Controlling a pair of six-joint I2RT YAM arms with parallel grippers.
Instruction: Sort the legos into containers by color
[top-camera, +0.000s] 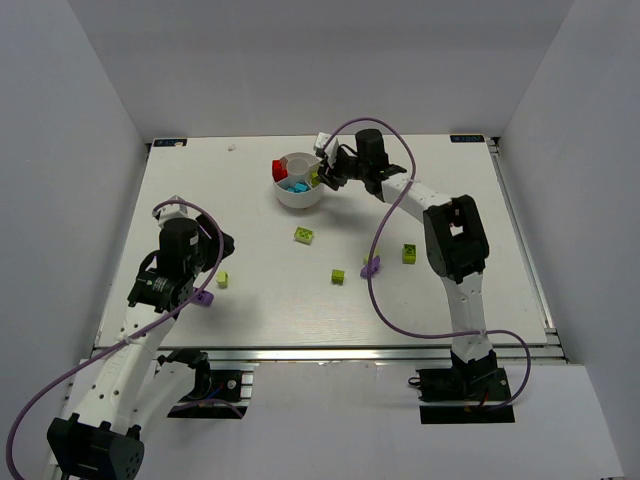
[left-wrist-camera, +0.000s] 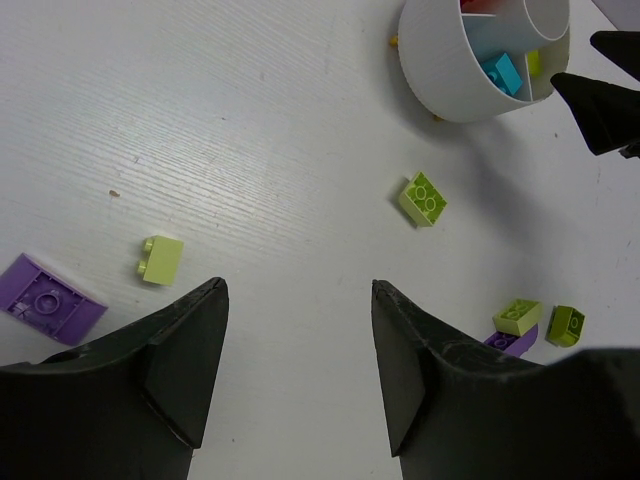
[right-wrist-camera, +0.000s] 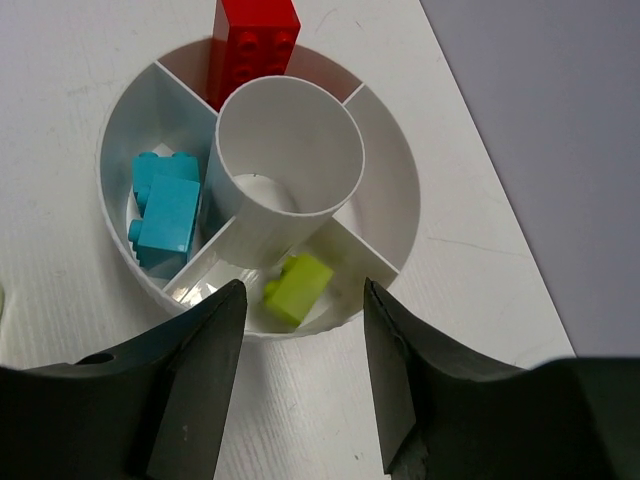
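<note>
The white round dish (top-camera: 298, 192) stands at the table's far middle. In the right wrist view its rim (right-wrist-camera: 112, 140) encloses a red brick (right-wrist-camera: 255, 45) in the far wedge, cyan bricks (right-wrist-camera: 165, 205) in the left wedge and a lime brick (right-wrist-camera: 297, 287) in the near wedge. The central well (right-wrist-camera: 290, 140) is empty. My right gripper (top-camera: 322, 172) (right-wrist-camera: 302, 292) is open and empty just above the lime wedge. My left gripper (top-camera: 218, 250) (left-wrist-camera: 298, 290) is open and empty over bare table. Beside it lie a small lime brick (left-wrist-camera: 161, 258) and a purple brick (left-wrist-camera: 50, 298).
Loose on the table: lime bricks (top-camera: 304, 236), (top-camera: 339, 276), (top-camera: 409, 253), (top-camera: 222, 280), and purple bricks (top-camera: 371, 266), (top-camera: 204, 298). Grey walls stand on the left, far and right sides. A purple cable (top-camera: 380, 290) trails across the table by the right arm.
</note>
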